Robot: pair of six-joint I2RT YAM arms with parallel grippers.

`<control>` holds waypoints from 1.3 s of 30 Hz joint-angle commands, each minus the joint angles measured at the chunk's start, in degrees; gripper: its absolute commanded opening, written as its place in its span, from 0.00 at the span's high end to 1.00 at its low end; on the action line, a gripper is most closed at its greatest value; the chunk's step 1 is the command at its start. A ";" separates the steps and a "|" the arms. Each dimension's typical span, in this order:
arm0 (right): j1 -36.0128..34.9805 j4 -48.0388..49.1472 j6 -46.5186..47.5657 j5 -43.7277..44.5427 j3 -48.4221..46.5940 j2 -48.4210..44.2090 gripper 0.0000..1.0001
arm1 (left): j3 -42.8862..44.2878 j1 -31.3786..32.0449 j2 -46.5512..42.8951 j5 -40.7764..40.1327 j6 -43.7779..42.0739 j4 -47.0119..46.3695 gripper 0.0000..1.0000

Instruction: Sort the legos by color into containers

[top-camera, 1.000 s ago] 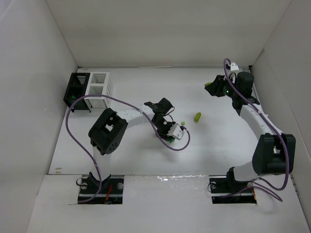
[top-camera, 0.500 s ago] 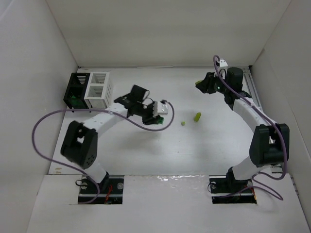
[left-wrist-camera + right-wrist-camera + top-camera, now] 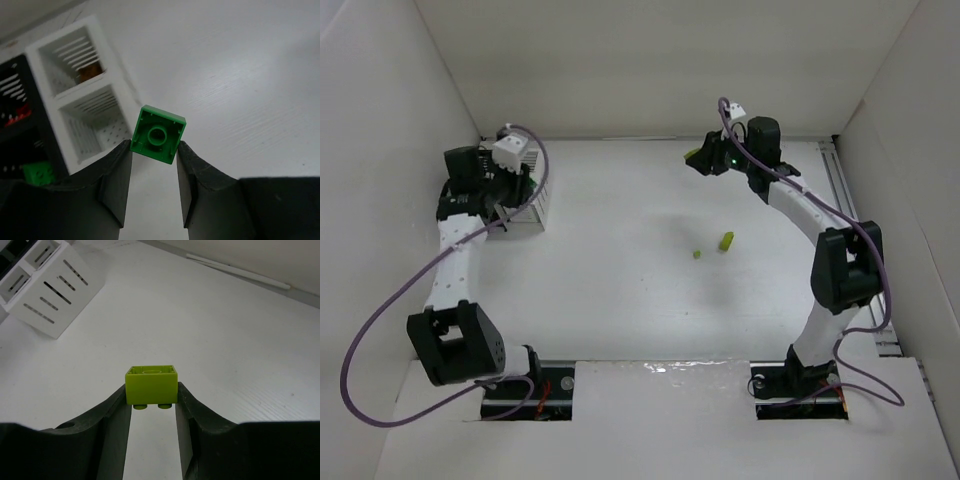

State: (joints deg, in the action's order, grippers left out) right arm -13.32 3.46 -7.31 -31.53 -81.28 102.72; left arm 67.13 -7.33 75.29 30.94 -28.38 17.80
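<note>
Since a second earlier, the left gripper [image 3: 154,148] had swung from centre to the bins at ten o'clock, its jaws narrow and pinching a green brick [image 3: 158,134] beside the white bin [image 3: 80,90]. We judged it should centre over the black bin [image 3: 37,132], where green lay, before releasing. The right gripper [image 3: 152,392], toward one o'clock, clamped a lime brick [image 3: 151,384].

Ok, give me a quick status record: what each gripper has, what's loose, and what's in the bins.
left gripper: shut on green brick
right gripper: shut on yellow-green brick
loose: larger yellow-green piece; smaller yellow-green piece beside it
white bin: orange brick in one compartment
black bin: red piece; second green brick
</note>
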 commanded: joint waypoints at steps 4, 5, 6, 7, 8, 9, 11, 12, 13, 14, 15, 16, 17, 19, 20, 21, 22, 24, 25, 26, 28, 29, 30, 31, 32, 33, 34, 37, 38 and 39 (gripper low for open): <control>-1.88 2.60 -0.16 -1.08 -5.64 2.05 1.00 | 10.20 -14.35 8.89 -2.03 12.29 2.68 0.84; -1.88 2.60 -0.16 -0.56 -5.65 2.05 1.00 | 11.34 -15.42 10.04 -2.02 12.30 3.63 0.84; -2.49 2.60 -0.16 -0.55 -5.65 2.57 1.00 | 13.70 -16.04 11.19 -2.02 12.30 4.25 0.84; -2.50 2.60 -0.16 0.06 -5.65 2.58 1.00 | 14.68 -16.83 13.29 -2.81 11.69 4.95 0.85; -2.50 2.60 -0.16 0.06 -5.65 2.58 1.00 | 15.56 -16.84 14.18 -3.51 11.68 6.27 0.85; -3.11 2.60 -0.16 0.59 -5.65 2.58 1.00 | 16.35 -16.84 15.14 -3.52 10.72 6.89 0.85; -3.72 2.60 -0.16 1.20 -5.65 2.58 1.00 | 17.59 -17.45 17.16 -4.83 10.01 7.60 0.85; -3.73 2.60 -0.16 1.21 -5.13 2.58 1.00 | 17.59 -17.45 17.17 -4.83 10.01 7.60 0.85; -3.73 2.60 -0.16 1.21 -5.12 2.58 1.00 | 18.20 -17.45 17.87 -4.83 10.01 6.90 0.84; -3.73 2.60 -0.16 1.82 -5.12 2.58 1.00 | 18.21 -17.45 18.83 -4.83 10.01 6.89 0.84; -4.25 2.60 -0.16 1.82 -5.12 2.58 1.00 | 18.21 -17.45 19.45 -5.62 10.01 6.02 0.84; -4.26 2.60 -0.16 1.82 -5.12 2.58 1.00 | 19.08 -17.45 20.24 -6.23 10.01 6.02 0.84; -4.26 2.60 -0.16 2.34 -5.12 2.58 1.00 | 20.57 -17.45 21.12 -6.24 10.01 6.02 0.82; -4.87 2.60 -0.16 2.35 -5.12 2.58 1.00 | 21.98 -17.98 23.50 -7.47 10.01 6.54 0.80; -4.87 2.60 -0.16 2.87 -5.12 2.58 1.00 | 23.47 -17.98 24.20 -7.47 10.01 6.54 0.80; -5.39 2.60 0.36 2.88 -5.12 2.58 1.00 | 24.18 -18.50 25.51 -8.34 10.01 6.54 0.80; -5.40 2.60 0.37 2.88 -5.12 2.58 1.00 | 24.88 -18.51 26.31 -8.35 10.01 6.54 0.80; -5.40 2.60 0.37 3.40 -5.12 2.58 1.00 | 27.07 -19.12 27.71 -8.88 10.01 6.54 0.80; -5.40 2.60 0.37 3.40 -5.12 2.58 1.00 | 27.61 -19.12 28.85 -8.88 10.01 6.54 0.80; -5.40 2.60 0.37 3.40 -5.12 2.58 1.00 | 28.13 -19.12 28.86 -8.88 10.01 7.07 0.79; -5.40 2.60 0.37 3.40 -5.12 2.58 1.00 | 28.67 -19.12 29.66 -8.88 9.49 7.68 0.75; -5.40 2.60 0.89 3.40 -5.12 2.58 1.00 | 28.67 -19.12 29.66 -8.88 9.48 7.69 0.71; -5.40 2.60 0.90 3.40 -5.12 2.58 1.00 | 28.67 -19.12 29.66 -8.88 9.48 7.69 0.64; -5.40 2.60 0.90 3.40 -5.12 2.58 1.00 | 27.97 -19.12 29.66 -8.88 8.70 7.69 0.61; -5.40 2.60 0.90 3.40 -5.12 2.58 1.00 | 27.18 -19.12 28.26 -8.18 8.08 7.16 0.58; -5.40 2.60 0.90 3.40 -5.12 2.58 1.00 | 26.22 -19.12 27.29 -7.13 8.08 6.46 0.55; -5.40 2.60 1.42 2.79 -5.12 2.58 1.00 | 24.03 -19.12 25.19 -5.64 8.08 4.80 0.53; -5.40 2.60 1.95 -0.18 -5.12 2.58 1.00 | 20.77 -19.12 21.32 -2.65 9.13 1.72 0.49; -5.40 2.60 2.56 -1.16 -5.12 2.58 1.00 | 19.54 -19.12 20.09 -1.59 9.13 0.93 0.44; -5.40 2.60 3.09 -1.95 -5.12 2.58 1.00 | 19.53 -19.12 18.16 -0.54 10.00 0.31 0.37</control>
State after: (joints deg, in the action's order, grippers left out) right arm -18.39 3.46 -6.17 -30.09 -84.29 105.43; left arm 87.66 -26.33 101.43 25.71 -19.66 22.17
